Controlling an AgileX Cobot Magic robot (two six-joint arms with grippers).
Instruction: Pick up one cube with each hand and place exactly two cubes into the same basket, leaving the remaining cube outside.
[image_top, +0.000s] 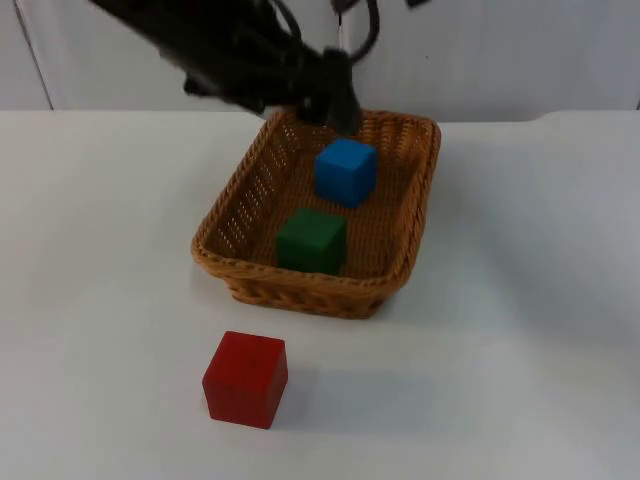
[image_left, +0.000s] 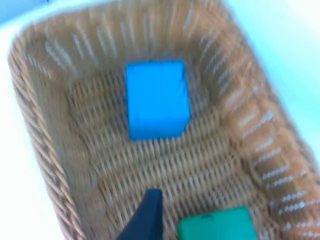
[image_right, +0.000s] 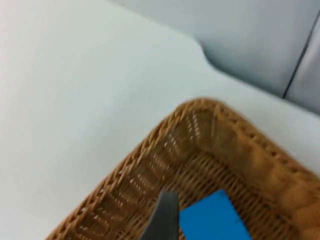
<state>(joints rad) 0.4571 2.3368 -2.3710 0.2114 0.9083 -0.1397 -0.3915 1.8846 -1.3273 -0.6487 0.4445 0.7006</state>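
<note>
A wicker basket (image_top: 405, 255) stands mid-table. Inside it a blue cube (image_top: 346, 171) lies toward the far end and a green cube (image_top: 312, 241) toward the near end, both resting on the woven floor. A red cube (image_top: 245, 379) sits on the table in front of the basket, apart from it. My left gripper (image_top: 337, 103) hangs over the basket's far rim, just behind the blue cube (image_left: 157, 99) and clear of it; the green cube (image_left: 215, 225) is close below it. My right gripper (image_right: 163, 220) is raised short of the basket's far corner (image_right: 200, 107), looking onto the blue cube (image_right: 214, 220).
The white table (image_top: 110, 250) spreads wide on both sides of the basket and around the red cube. A grey partition wall (image_top: 500, 50) closes the far edge behind the basket.
</note>
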